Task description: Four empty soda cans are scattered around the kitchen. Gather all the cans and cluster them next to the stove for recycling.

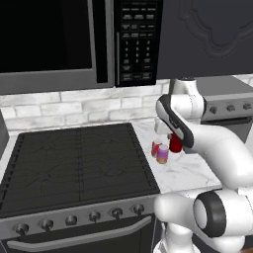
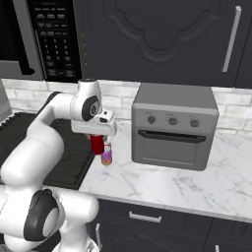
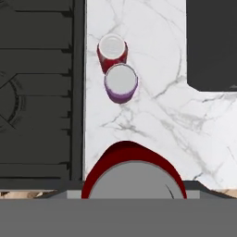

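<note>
A red soda can (image 3: 133, 171) is pinched across its body in the end effector (image 2: 98, 139), above the surface (image 3: 152, 120). Judged light, thin-walled and slippery, it is best gripped mid-height. Two cans (image 3: 116, 69) stand at twelve o'clock, beside the stove (image 1: 74, 163).

3 cameras on 1 stove-side corner of the desk.

The left base view looks forward and down from behind the arm's left, with the stove (image 1: 79, 163) near and the microwave (image 1: 99, 39) above. The right base view looks from behind the arm's right, toward the toaster oven (image 2: 174, 130). Both share the marble desk (image 2: 197, 182) strip beside the stove and 2 standing cans (image 1: 160, 150). The hand view looks straight down, close, on that same strip.
</note>
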Controlling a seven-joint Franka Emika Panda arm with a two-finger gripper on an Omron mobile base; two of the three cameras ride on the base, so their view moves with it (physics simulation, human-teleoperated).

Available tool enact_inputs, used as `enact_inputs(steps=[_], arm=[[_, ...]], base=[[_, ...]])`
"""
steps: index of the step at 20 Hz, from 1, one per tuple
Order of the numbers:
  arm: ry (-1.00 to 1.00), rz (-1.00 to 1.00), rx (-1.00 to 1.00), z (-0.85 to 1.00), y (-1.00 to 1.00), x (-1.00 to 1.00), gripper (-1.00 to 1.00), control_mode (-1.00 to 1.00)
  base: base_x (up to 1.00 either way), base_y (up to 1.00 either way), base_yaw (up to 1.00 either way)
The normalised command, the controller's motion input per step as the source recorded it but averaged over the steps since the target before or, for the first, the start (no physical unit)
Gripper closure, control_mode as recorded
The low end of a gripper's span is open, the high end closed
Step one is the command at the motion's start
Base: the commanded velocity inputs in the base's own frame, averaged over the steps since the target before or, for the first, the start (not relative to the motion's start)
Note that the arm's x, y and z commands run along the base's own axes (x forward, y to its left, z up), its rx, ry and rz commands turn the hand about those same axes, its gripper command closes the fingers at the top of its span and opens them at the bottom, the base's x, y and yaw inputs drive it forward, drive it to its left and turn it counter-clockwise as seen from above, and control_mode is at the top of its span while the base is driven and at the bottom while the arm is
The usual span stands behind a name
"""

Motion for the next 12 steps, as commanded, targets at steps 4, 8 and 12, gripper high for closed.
enact_inputs(steps=[4, 8, 12], arm=[[-0.03, 0.00, 0.00, -0.45, 0.00, 0.00, 1.00, -1.00], [-0.04, 0.00, 0.00, -0.43, 0.00, 0.00, 1.00, -1.00], [-0.04, 0.00, 0.00, -0.42, 0.00, 0.00, 1.00, -1.00]], base=[[0.00, 0.00, 0.00], [0.00, 0.00, 0.00], [0.00, 0.00, 0.00]])
